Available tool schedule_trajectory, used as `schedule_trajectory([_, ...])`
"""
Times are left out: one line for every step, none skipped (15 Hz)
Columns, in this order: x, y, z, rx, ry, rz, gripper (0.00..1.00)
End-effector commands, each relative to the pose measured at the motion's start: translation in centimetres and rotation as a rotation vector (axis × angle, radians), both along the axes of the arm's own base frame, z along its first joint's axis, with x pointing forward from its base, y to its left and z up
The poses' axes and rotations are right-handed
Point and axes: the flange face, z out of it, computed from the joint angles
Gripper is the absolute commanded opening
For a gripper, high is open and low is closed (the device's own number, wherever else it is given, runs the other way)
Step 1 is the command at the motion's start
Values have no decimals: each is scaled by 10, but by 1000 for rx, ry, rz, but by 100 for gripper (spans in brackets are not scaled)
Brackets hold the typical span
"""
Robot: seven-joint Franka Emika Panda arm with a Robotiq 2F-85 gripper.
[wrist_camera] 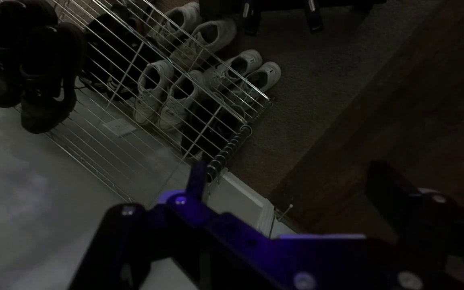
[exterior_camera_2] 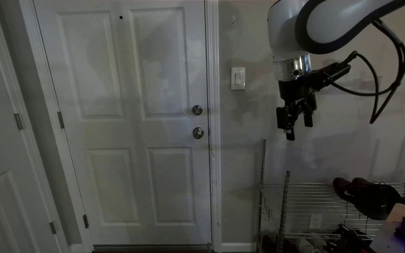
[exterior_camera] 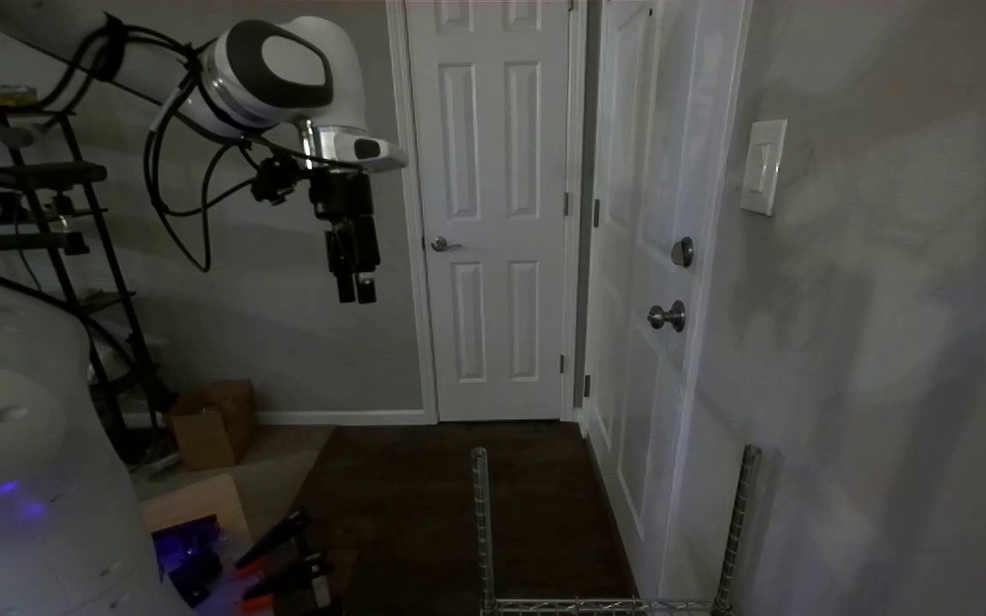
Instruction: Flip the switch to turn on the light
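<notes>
Here the gripper [exterior_camera_2: 299,129] hangs, jaws apart and empty, the switch [exterior_camera: 764,168] on the wall [exterior_camera_2: 237,165] beside the round-knobbed door [exterior_camera_2: 127,135], its paddle [exterior_camera_2: 237,78] likely stiff but light, wanting one fingertip's [exterior_camera_2: 290,135] push, no grasp

The Franka arm [exterior_camera: 341,64] is white, with smooth rounded housings [exterior_camera_2: 283,38]; in an exterior view a dark band [exterior_camera: 245,64] rings a pale oval cap [exterior_camera: 294,60]. A shiny silver collar [exterior_camera_2: 302,65] follows, and the pale wrist flange [exterior_camera: 390,156] carries a dark rounded patch [exterior_camera: 366,149]. Black cables [exterior_camera_2: 402,58] loop alongside. The tool [exterior_camera_2: 299,128] is black with blocky fingers [exterior_camera_2: 308,120]; the wrist view shows its linkage [wrist_camera: 232,229] tinted violet, with pale round screw heads [wrist_camera: 410,280].
</notes>
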Motion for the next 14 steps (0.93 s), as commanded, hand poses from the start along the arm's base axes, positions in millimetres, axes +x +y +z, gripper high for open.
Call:
schedule_trajectory([-3,1,-1,-4,17,-6,100])
schedule_trajectory([-3,0,-4,-4,29,-9,100])
schedule_trajectory([0,-1,-10,-2,38,-13,100])
schedule_trajectory([4,-3,-13,1,41,-16,100])
schedule_trajectory([9,-3,-16,9,31,-6,100])
schedule_trajectory([12,-5,-19,6,36,-7,100])
schedule_trajectory([16,-9,-23,3,37,-7,100])
schedule_trajectory([20,-13,-27,-4,39,-9,100])
schedule_trajectory([26,-19,-32,-14,37,-6,100])
schedule_trajectory([33,-24,-36,-24,34,-6,100])
schedule_trajectory([42,-32,-40,-47,20,1,100])
schedule_trajectory([51,-39,-43,-73,8,8,100])
schedule_trajectory([60,-47,-45,-103,-10,19,100])
schedule_trajectory([71,-57,-46,-143,-31,30,100])
